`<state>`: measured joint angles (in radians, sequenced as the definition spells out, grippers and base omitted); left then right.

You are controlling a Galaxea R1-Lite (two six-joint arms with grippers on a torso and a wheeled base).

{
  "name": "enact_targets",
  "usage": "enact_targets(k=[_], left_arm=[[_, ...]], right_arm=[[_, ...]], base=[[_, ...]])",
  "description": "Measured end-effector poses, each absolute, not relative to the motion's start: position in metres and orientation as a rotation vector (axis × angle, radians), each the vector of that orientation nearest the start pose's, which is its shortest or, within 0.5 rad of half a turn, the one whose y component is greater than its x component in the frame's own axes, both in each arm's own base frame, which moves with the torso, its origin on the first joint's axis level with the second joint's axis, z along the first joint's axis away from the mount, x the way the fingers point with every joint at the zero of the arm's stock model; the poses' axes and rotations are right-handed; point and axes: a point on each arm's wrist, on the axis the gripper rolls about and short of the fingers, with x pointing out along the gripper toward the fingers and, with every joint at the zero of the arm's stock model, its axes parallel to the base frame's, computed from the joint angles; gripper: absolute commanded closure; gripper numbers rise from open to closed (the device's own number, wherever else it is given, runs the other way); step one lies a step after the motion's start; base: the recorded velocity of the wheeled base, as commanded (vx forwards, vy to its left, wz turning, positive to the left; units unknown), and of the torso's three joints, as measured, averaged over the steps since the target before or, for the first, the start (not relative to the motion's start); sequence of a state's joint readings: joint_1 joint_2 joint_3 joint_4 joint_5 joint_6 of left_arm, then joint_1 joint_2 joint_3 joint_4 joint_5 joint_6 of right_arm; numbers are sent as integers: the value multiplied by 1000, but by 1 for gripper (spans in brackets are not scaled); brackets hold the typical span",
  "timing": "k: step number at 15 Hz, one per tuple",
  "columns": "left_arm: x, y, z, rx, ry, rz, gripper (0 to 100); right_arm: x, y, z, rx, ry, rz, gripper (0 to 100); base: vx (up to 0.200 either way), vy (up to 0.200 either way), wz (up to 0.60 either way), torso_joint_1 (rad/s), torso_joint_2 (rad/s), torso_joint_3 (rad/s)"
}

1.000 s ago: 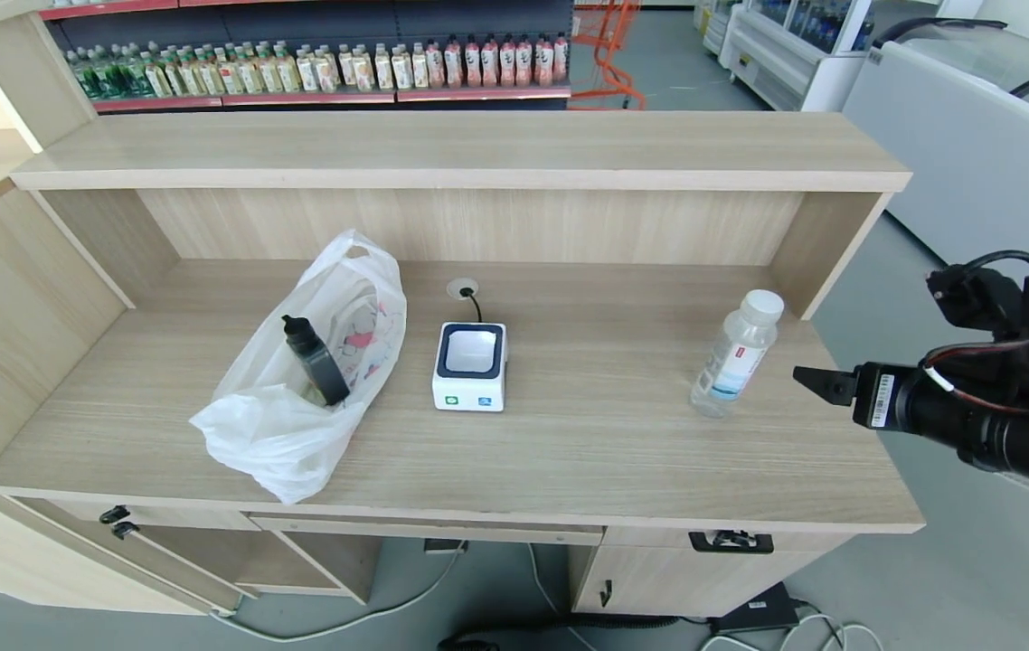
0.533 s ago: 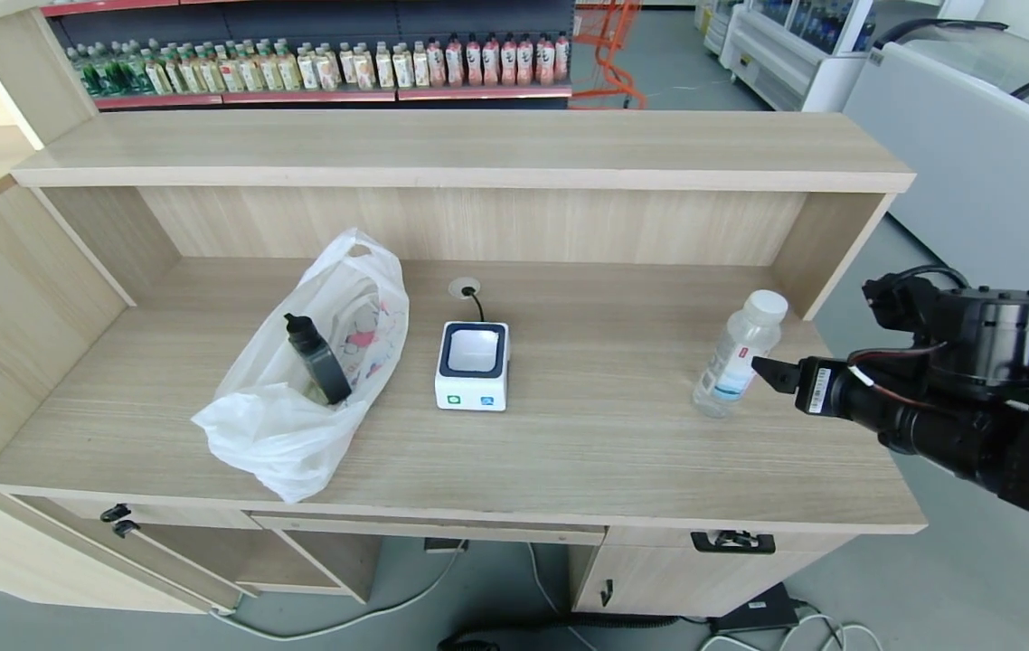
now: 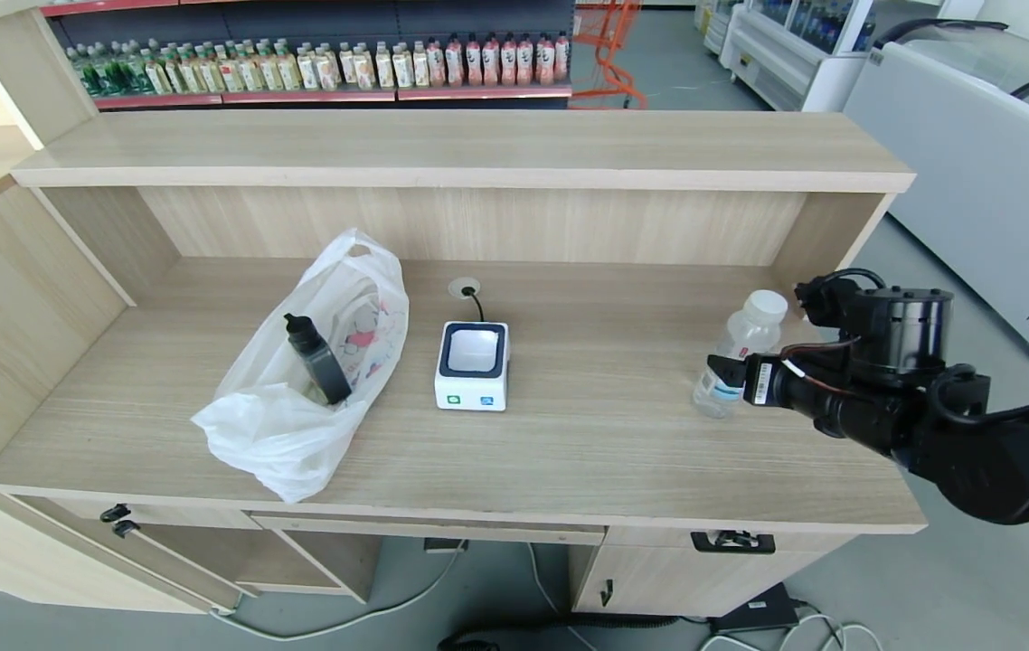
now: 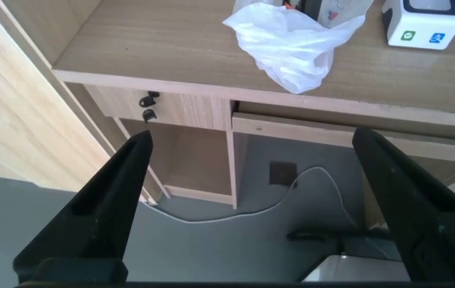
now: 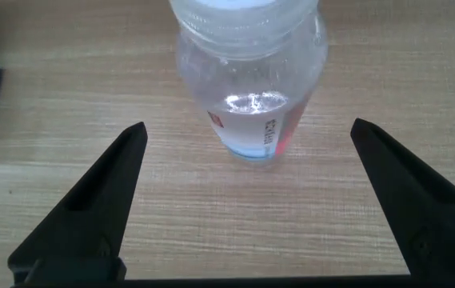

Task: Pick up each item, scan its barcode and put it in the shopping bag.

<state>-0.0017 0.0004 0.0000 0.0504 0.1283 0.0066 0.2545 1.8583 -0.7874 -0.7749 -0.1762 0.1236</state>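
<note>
The water bottle (image 3: 739,354) stands upright near the right end of the desk (image 3: 587,443), clear, with a white cap and a label on its side. The right claw (image 3: 721,372) is at the bottle's lower half, coming from the right. In the right wrist view its two dark fingers (image 5: 91,208) are wide apart and the bottle (image 5: 247,80) stands in the gap between them, a little ahead of the tips; no finger touches it there, and the claw holds nothing. The left claw (image 4: 253,134) is also spread wide and empty, and hangs well above table height in front of the desk's left part.

The desk is of light wood with a raised back ledge. Near its middle sits a small white scanner (image 3: 471,366) with a dark window on top, and a cable goes from it into a round hole (image 3: 463,288) behind it.

To the left of the scanner lies the white plastic shopping bag (image 3: 297,407), its mouth open. A dark bottle (image 3: 317,362) with a cap rests tilted in it, beside a packet with pink print.

Behind the desk is a store shelf (image 3: 316,68) with rows of drink bottles, and chest freezers (image 3: 976,117) stand to the right.
</note>
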Motion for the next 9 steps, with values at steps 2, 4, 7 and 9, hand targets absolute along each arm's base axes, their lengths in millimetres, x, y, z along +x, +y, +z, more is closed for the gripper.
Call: enact_targets(k=[2, 4, 7, 9], left_arm=[[-23, 3, 70, 10, 51, 127, 0], [-23, 3, 70, 10, 51, 127, 0], [-23, 3, 70, 10, 51, 127, 0], [-23, 3, 70, 10, 51, 127, 0]], right_arm=[[332, 84, 140, 51, 286, 65, 0], [343, 88, 141, 25, 269, 75, 0], [354, 94, 140, 11, 257, 87, 0], [359, 97, 136, -5, 261, 93, 0]], base=[[0, 0, 0, 0, 0, 0], [0, 0, 0, 0, 0, 0], [0, 0, 0, 0, 0, 0], [0, 0, 0, 0, 0, 0]])
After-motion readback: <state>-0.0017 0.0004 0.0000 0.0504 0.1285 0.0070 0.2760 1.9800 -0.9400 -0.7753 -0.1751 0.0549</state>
